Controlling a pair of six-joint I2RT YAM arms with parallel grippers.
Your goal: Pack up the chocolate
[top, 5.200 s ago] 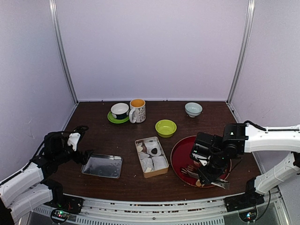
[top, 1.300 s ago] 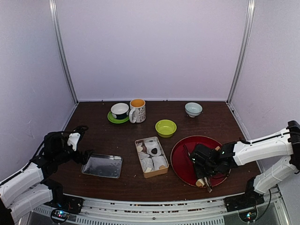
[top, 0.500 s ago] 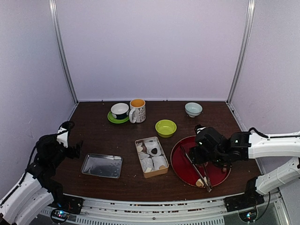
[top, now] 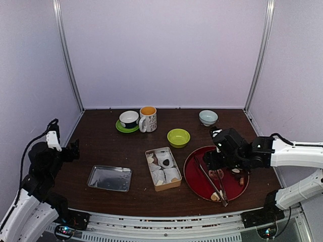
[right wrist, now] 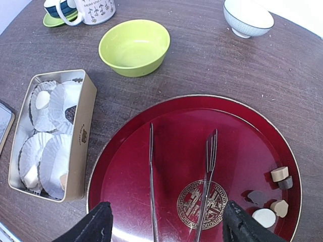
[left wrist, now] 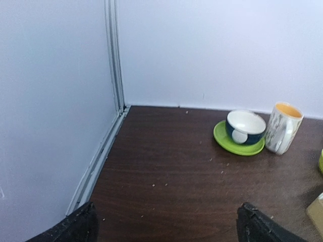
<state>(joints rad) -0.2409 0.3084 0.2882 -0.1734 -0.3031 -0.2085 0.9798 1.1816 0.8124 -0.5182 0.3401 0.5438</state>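
The brown table point(top: 126, 146) holds a round red plate point(right wrist: 166, 126). The right gripper point(right wrist: 171, 226) hangs over it, wide open, holding nothing. The left gripper point(left wrist: 169, 227) is open too, near the left wall. A tin box point(right wrist: 83, 131) sits beside the plate. The tongs point(right wrist: 151, 171) lie on the plate. Small chocolate point(right wrist: 279, 174) pieces sit at the plate's right edge; a few are in the box.

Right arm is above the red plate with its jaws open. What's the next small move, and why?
Probably lift the right gripper away from the tongs, keeping it open. It has just let them go on the red plate, right beneath the open jaws. Several chocolate pieces sit unpacked at the plate's right edge.
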